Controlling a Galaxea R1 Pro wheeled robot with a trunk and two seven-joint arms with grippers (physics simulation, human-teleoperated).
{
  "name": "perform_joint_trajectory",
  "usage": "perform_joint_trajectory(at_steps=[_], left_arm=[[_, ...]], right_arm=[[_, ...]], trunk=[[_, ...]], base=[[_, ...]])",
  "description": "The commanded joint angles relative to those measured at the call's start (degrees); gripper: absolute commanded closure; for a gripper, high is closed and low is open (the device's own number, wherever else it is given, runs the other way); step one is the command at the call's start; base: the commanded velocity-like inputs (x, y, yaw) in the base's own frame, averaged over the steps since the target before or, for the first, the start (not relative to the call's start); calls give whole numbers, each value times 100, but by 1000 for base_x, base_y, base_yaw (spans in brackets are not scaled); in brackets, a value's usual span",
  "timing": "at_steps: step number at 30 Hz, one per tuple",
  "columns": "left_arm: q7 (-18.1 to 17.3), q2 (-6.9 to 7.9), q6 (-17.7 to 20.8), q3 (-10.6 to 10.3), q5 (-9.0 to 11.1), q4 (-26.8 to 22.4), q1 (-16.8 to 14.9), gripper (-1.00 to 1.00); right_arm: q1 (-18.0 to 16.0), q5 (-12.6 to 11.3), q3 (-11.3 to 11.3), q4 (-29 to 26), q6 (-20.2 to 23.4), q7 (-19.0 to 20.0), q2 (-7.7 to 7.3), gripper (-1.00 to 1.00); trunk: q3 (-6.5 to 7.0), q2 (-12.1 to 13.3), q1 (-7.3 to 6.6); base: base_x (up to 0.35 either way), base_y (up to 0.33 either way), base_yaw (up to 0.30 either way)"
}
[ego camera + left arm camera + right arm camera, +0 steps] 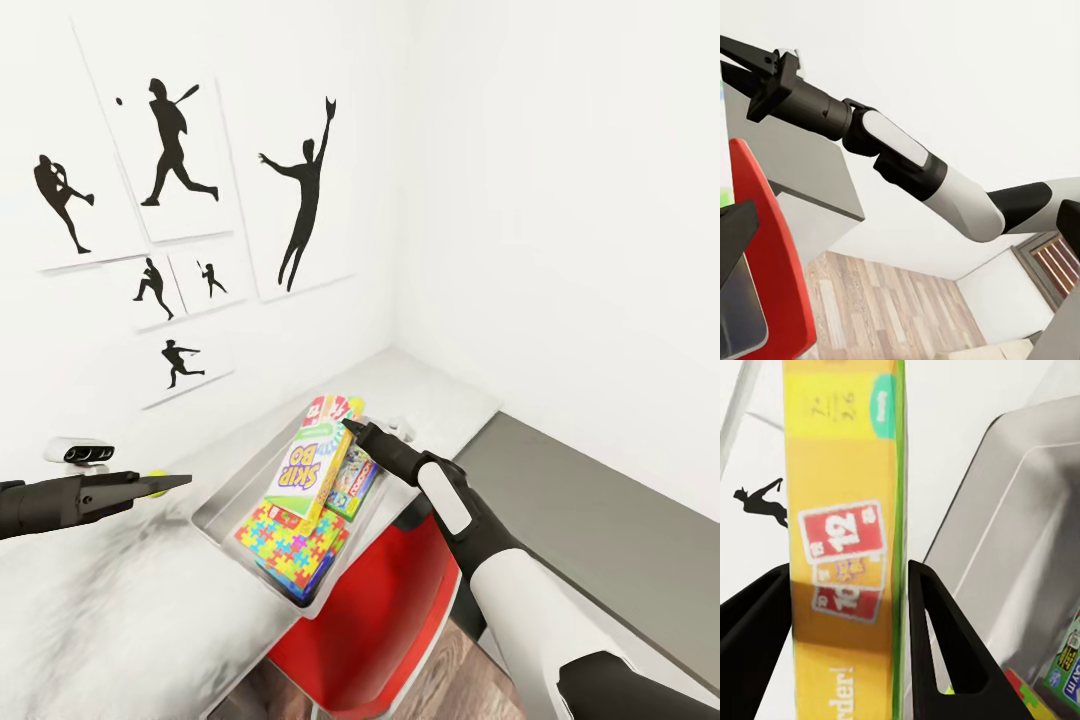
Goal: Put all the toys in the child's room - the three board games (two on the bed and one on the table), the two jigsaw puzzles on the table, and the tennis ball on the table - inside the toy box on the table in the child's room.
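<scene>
Item under handling: the Skip-Bo board game [303, 462], standing tilted on edge over the grey toy box [222, 500], its lower end down among the contents. The right gripper [350, 424] holds the box's upper end; in the right wrist view its two fingers [945, 652] press against both faces of the box, so it is clamped on the game.

Already in the toy box: a jigsaw puzzle [290, 543] with a multicoloured lid at the near end, and a second board game [352, 482] on the far side of the Skip-Bo box, partly hidden.

The toy box sits on the white table [120, 590], with its near corner projecting past the table edge above a red chair [370, 620].

The left gripper [150, 486] is open and empty; the tennis ball [157, 483] lies on the table behind it.

Risks, as judged:
- Released while this tilted, the Skip-Bo game may topple outward over the rim towards the chair.
- Downward pressure on the overhanging corner could tip or shift the toy box.
- The ball may roll off the stacked lids if dropped on them.
</scene>
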Motion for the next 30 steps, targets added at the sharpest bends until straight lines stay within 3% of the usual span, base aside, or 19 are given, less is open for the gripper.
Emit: perform_joint_trajectory(at_steps=[1,17,30], left_arm=[[-21,3,61,-2,-1,-1,-4,-100],[-21,-2,61,-4,-15,-1,-7,-100],[-21,2,61,-2,-8,-1,-8,-100]], right_arm=[[-5,-25,-3,-10,26,2,0,100],[-5,22,14,-22,9,4,0,100],[-5,19,16,-20,17,4,0,100]], trunk=[[-12,-12,3],[-3,-12,3],[-66,-12,3]], base=[[0,0,0],[58,0,-19],[-45,0,-1]])
